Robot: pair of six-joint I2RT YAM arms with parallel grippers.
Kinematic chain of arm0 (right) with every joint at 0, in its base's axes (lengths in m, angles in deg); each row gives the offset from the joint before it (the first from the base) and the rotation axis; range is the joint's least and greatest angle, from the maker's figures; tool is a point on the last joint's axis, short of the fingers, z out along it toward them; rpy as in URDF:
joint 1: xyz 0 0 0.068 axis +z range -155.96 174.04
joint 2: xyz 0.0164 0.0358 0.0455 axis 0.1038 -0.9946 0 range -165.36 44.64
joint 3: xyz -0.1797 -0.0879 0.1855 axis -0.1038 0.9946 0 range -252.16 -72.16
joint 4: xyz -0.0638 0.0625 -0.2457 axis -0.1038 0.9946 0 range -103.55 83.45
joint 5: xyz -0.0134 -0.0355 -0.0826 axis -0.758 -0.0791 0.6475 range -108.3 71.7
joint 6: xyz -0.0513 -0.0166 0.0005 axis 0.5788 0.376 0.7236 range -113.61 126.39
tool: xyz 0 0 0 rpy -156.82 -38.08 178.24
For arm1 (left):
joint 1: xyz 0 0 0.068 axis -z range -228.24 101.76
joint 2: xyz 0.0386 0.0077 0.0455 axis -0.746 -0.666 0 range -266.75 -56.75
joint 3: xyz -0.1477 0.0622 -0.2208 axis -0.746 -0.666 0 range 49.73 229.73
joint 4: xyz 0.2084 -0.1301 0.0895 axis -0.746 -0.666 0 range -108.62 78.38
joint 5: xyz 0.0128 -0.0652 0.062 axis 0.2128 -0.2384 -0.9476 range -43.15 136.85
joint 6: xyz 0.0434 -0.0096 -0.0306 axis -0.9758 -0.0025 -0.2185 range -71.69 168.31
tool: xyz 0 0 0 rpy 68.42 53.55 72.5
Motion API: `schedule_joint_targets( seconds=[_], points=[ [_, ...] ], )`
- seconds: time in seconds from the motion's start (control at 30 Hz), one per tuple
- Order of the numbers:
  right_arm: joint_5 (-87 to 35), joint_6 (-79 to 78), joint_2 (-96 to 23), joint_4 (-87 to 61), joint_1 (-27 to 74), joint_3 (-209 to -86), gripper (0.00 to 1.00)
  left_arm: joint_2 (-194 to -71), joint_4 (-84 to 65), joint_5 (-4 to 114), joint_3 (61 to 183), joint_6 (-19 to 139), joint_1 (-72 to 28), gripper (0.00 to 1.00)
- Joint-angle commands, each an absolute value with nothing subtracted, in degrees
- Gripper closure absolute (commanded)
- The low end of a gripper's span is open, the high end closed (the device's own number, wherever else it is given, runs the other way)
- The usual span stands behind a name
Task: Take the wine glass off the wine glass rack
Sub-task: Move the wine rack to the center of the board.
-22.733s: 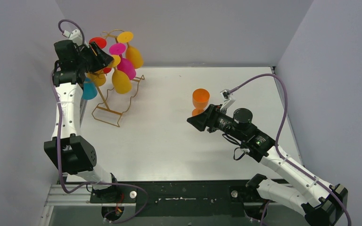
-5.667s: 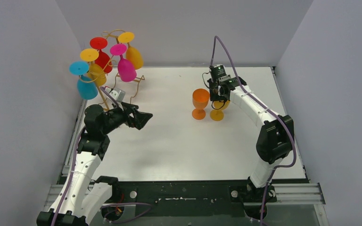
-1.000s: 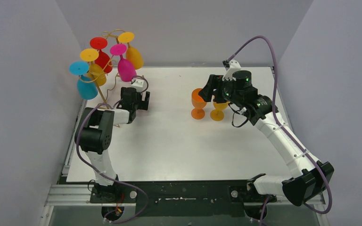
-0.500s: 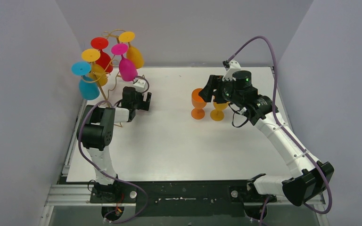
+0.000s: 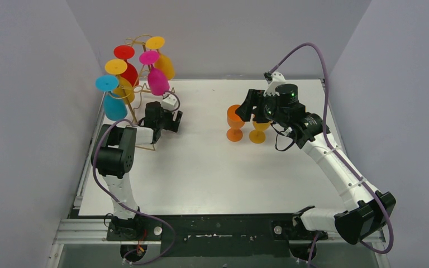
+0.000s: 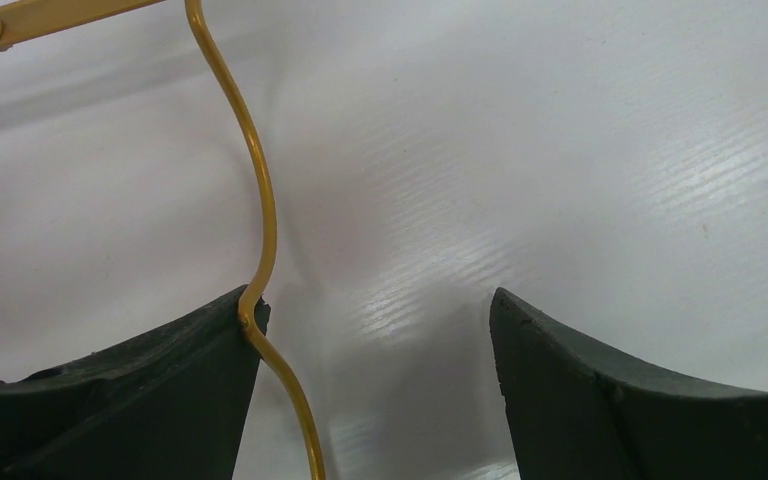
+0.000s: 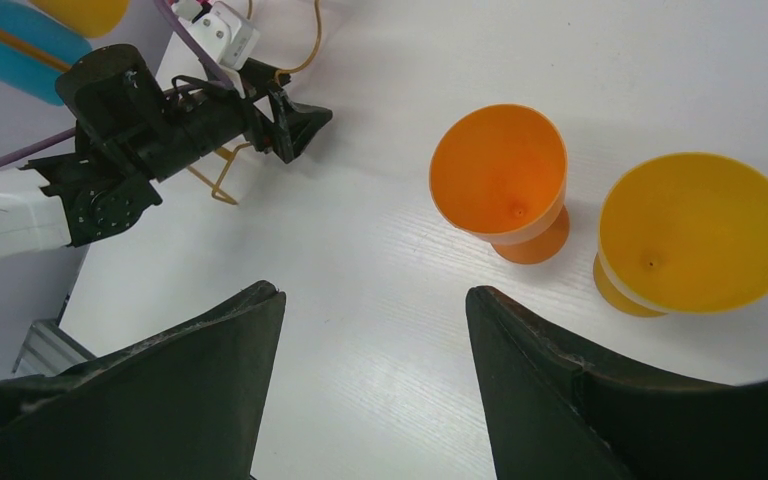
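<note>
Coloured plastic wine glasses [image 5: 157, 81], five: hung bowl-down, feet up, on tall gold wire rack [image 6: 263, 205], far-left table corner. Left gripper [image 6: 375, 310]: fingers apart at the wavy base rail, one touching it, pushing the rack to the right. Right gripper [image 7: 375, 300]: fingers spread above upright orange goblet [image 7: 505, 180] and yellow goblet [image 7: 695, 230], apparently already unloaded.

The left gripper [image 6: 378, 300] fills the bottom corners, jaws wide apart over the white table [image 6: 610, 150]. A wavy gold rail of the wine glass rack [image 6: 266, 200] runs down from the top, touching the lower-left finger [image 6: 140, 390] at its tip.
</note>
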State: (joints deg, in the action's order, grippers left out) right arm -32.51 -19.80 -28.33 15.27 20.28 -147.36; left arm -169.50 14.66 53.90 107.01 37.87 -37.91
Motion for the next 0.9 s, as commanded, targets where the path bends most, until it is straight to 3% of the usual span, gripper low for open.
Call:
schedule_joint_targets(
  seconds=[0.0, 0.27, 0.87],
  points=[
    [-32.14, -19.80, -27.87, 14.66, 20.03, -147.58, 0.32, -167.57, 13.55, 60.08, 107.58, 34.41, -37.27, 0.23],
    [-31.88, -19.86, -27.52, 14.66, 19.98, -147.36, 0.32, -165.99, 7.87, 63.19, 106.64, 26.13, -35.46, 0.32],
    [-31.60, -20.13, -27.05, 14.20, 20.06, -146.53, 0.32, -159.09, -1.59, 66.77, 102.82, 15.72, -31.98, 0.41]
  ],
)
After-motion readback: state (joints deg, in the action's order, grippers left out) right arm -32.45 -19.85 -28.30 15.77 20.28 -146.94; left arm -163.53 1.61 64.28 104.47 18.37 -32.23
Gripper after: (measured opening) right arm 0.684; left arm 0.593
